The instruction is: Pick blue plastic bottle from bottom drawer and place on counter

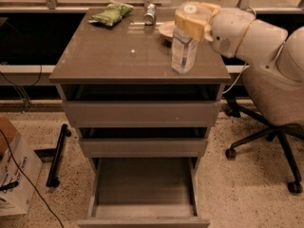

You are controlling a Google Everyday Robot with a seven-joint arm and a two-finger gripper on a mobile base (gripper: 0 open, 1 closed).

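Note:
The blue plastic bottle [184, 52], translucent with a white cap and a pale bluish label, hangs upright from my gripper [191, 19] over the right front part of the counter [118, 56]. Its base is at or just above the glossy top; I cannot tell whether it touches. The gripper is shut on the bottle's neck and cap, and the arm reaches in from the right. The bottom drawer [142, 182] is pulled open below, and its flat inside shows nothing in it.
On the counter's back edge lie a green snack bag [110, 13], a small silver can [150, 13] on its side and a pale bowl [169, 31] partly behind the bottle. An office chair [270, 113] stands at the right. A cardboard box [14, 175] sits at the lower left.

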